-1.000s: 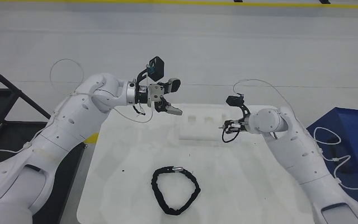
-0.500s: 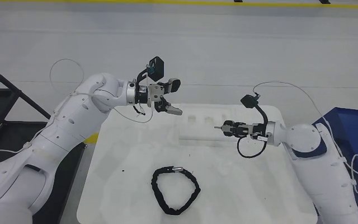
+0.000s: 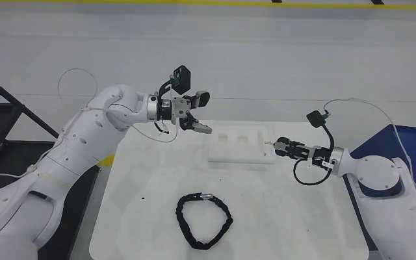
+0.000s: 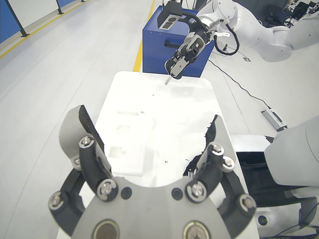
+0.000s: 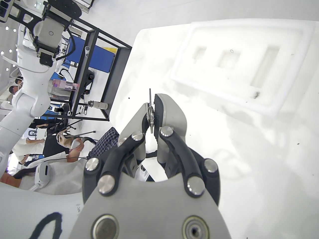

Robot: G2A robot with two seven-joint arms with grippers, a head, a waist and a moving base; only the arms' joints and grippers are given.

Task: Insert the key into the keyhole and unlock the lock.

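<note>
– While right end effector point(image 5: 150, 105) has the key point(image 5: 150, 116) pinched, how far along is this?
– Early. Key grasp is done: jaws closed tight on its head, blade sticking out, held in the air over the counter point(image 3: 143, 195), by the right end of the foam tray point(image 3: 237, 155).
– And the chain lock point(image 3: 181, 220)?
– Lies looped near the counter's front edge, silver lock body point(image 3: 206, 195) at the top of the loop, well apart from the key. Nothing touching it.
– What about left end effector point(image 4: 148, 115)?
– Wide open, holding nothing, above the far edge, near its middle.
– What's left?
– My read: carry key to lock body, probably steady it, insert, turn. The keyhole is too small to tell its facing.
</note>
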